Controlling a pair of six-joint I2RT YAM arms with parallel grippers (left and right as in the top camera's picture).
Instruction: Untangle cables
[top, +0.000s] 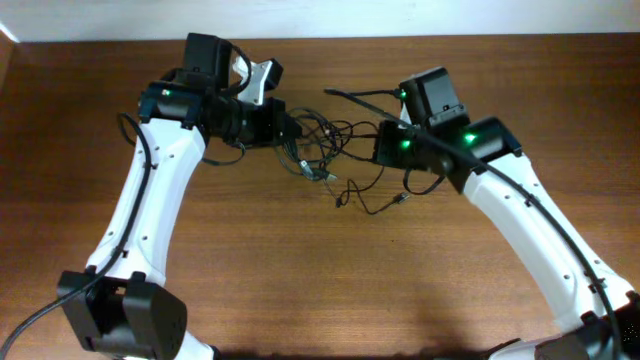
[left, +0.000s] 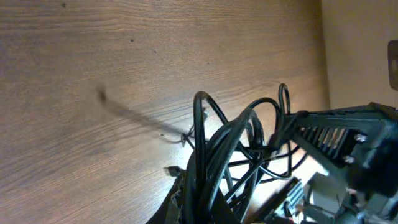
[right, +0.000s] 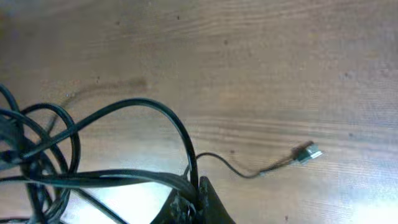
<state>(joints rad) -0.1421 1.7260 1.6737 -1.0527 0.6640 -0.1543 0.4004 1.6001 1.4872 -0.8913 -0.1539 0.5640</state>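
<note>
Overhead: The two arms met at the far middle of the wooden table (top: 300, 280). The cables (top: 322, 150) hung in a knotted clump between the left gripper (top: 292, 135) and the right gripper (top: 381, 146), touching both. Two loose ends trailed toward the near side, and one ended in a small plug (top: 403, 199). How far either claw stood open could not be made out from above.

Left wrist: A thick bundle of cables (left: 217, 155) rose from the left gripper (left: 205, 210) at the bottom edge, with loops fanning upward above the wood. The dark fingers sat closed in on the bundle and seemed to pinch it, though the edge of the picture cut them off. The right gripper (left: 339, 146) stood just right of the loops.

Right wrist: The right gripper (right: 196, 200) had its tips drawn tight together on several strands of cable (right: 124, 179). Loops (right: 74, 127) massed to the left. One thin lead dangled to the right above the table with a plug (right: 308, 152) at its end, well apart from the clump.
</note>
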